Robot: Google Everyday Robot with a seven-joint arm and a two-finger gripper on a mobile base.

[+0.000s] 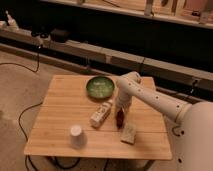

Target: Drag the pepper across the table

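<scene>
In the camera view my tool hangs low over the worktop, at the far end of the pepper. I cannot tell whether it grips. The pepper lies between the white bottle and the beige block, its long axis running from the tool toward the near edge.

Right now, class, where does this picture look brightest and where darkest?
Camera view: warm light on the table, brightest on the white cup; the wall behind is nearly black; the gripper is down at the pepper, a dark streak.
</scene>
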